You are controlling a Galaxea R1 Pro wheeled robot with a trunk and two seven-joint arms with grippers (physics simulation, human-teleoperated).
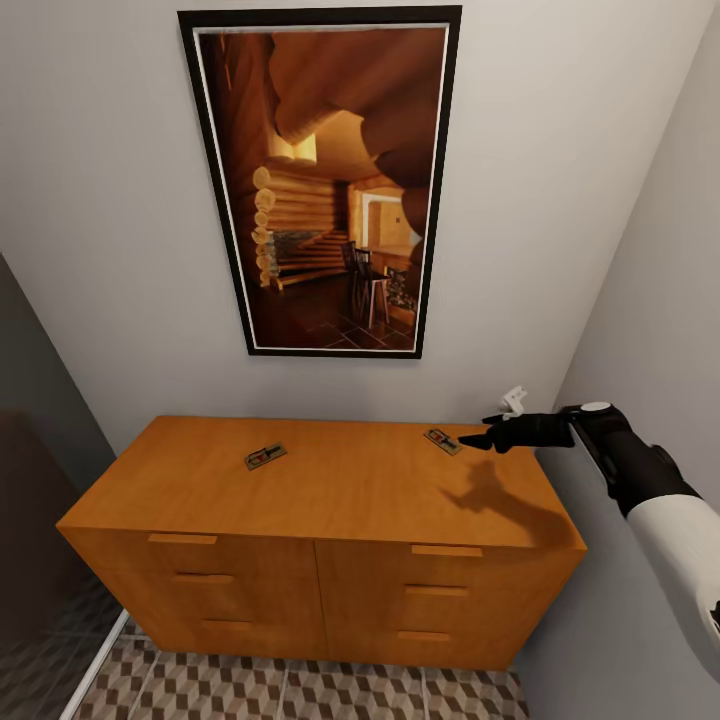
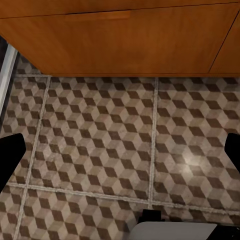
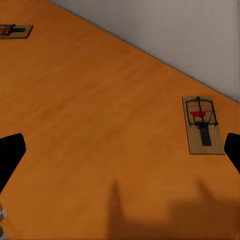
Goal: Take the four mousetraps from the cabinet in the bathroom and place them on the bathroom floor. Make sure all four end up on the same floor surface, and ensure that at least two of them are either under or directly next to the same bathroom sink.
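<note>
Two mousetraps lie on top of the orange-brown cabinet (image 1: 330, 485): one (image 1: 265, 456) left of the middle, one (image 1: 442, 440) near the back right corner. My right gripper (image 1: 474, 439) hovers just right of that second mousetrap, above the cabinet top, open with nothing between its fingers. In the right wrist view the near mousetrap (image 3: 202, 125) lies ahead toward one finger and the far mousetrap (image 3: 15, 31) sits at the cabinet's other end. The left gripper (image 2: 120, 150) points down at the cube-patterned bathroom floor (image 2: 110, 145), open and empty, close to the cabinet front (image 2: 125, 45).
A large framed picture (image 1: 325, 180) hangs on the wall behind the cabinet. A grey wall (image 1: 660, 300) closes in on the right, right beside my right arm. A dark panel (image 1: 40, 520) stands to the cabinet's left. Tiled floor (image 1: 300, 690) runs along the cabinet's front.
</note>
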